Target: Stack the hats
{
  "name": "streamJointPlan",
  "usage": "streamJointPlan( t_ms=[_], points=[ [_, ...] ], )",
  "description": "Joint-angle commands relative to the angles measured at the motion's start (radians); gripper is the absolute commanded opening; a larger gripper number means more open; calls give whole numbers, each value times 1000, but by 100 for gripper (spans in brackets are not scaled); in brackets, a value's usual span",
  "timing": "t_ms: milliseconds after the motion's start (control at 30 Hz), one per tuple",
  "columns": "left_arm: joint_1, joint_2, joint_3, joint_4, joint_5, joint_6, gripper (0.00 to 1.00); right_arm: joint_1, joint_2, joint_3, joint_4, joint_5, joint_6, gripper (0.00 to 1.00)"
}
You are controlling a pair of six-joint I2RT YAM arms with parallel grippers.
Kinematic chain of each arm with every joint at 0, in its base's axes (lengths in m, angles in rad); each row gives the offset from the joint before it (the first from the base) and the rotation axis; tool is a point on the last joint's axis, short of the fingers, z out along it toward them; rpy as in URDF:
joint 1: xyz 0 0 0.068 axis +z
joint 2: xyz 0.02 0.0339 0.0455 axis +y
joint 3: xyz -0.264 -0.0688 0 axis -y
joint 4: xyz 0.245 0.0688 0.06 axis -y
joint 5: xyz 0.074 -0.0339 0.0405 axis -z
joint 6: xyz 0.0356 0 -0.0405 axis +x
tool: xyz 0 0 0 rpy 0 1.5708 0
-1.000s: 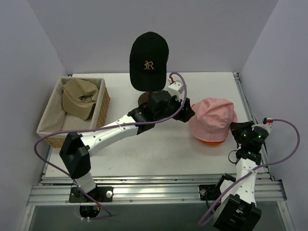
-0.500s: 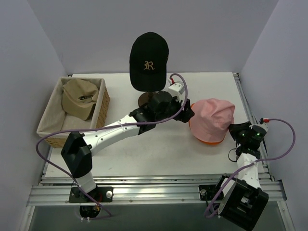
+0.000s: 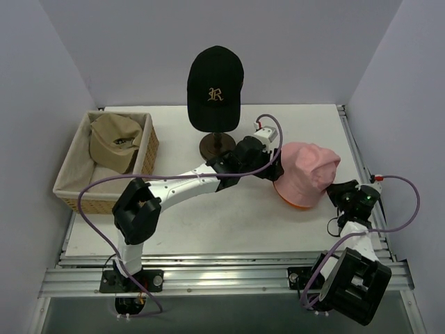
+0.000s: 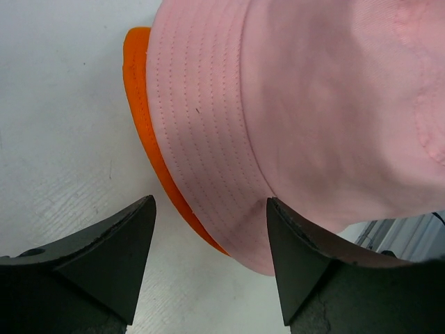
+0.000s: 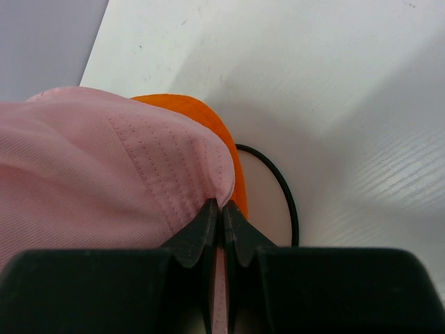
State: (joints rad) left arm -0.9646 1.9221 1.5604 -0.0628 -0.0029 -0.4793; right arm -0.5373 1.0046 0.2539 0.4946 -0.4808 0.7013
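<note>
**On the table's right side: pale pink hat [image 3: 306, 170] over bright orange hat [image 3: 299, 204]**

Toward the right of the table [image 3: 208, 223], we see the pale pink hat lying on top of the bright orange hat, whose brim peeks out along the near edge. Our right gripper [image 5: 222, 211] is clenched on the pink brim, with the fabric pinched between its closed fingers. Our left gripper [image 4: 208, 209] is released; its jaws are spread wide at the left rim of the pair and grasp nothing. At the far middle, the black cap [image 3: 215, 87] with its gold letter sits raised above a dark round stand [image 3: 217, 145]. At the far left, the tan cap [image 3: 115, 141] lies inside a lined basket [image 3: 148, 149].
</note>
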Motion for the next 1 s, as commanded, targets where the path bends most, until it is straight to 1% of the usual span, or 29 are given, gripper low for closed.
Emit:
streamJointPlan(
  t_ms=[0,200,267,300,333,367,600,667,767,833,900,933,967],
  points=[
    [6,29,53,44,3,-18,73,-7,-35,-10,12,13,-36,0],
    [18,89,79,44,-9,-36,71,-7,-50,-7,13,11,-40,0],
    [26,109,78,46,-5,-45,69,-6,-46,-2,13,11,-42,0],
    [29,113,72,81,-5,-50,66,-7,-46,1,13,8,-42,0],
    [35,124,70,86,-5,-54,62,-7,-44,4,12,7,-43,0],
    [40,130,70,90,-5,-67,61,-7,-44,5,12,7,-43,0],
    [58,150,55,121,-5,-76,59,-9,-9,15,25,5,-59,0],
    [59,131,20,158,3,-77,59,-9,-23,19,21,-2,-65,0],
    [60,59,-64,231,38,-85,63,-9,-56,28,-13,7,-68,0],
    [61,3,-97,250,43,-87,70,-9,-63,44,-27,13,-77,0],
    [78,-40,-152,311,69,-96,76,-9,-51,59,-36,21,-100,0],
    [89,-49,-177,393,134,-117,78,-15,-41,67,-37,19,-106,0],
    [99,-55,-218,432,170,-134,80,-18,-20,70,-28,1,-112,0]
  ],
)
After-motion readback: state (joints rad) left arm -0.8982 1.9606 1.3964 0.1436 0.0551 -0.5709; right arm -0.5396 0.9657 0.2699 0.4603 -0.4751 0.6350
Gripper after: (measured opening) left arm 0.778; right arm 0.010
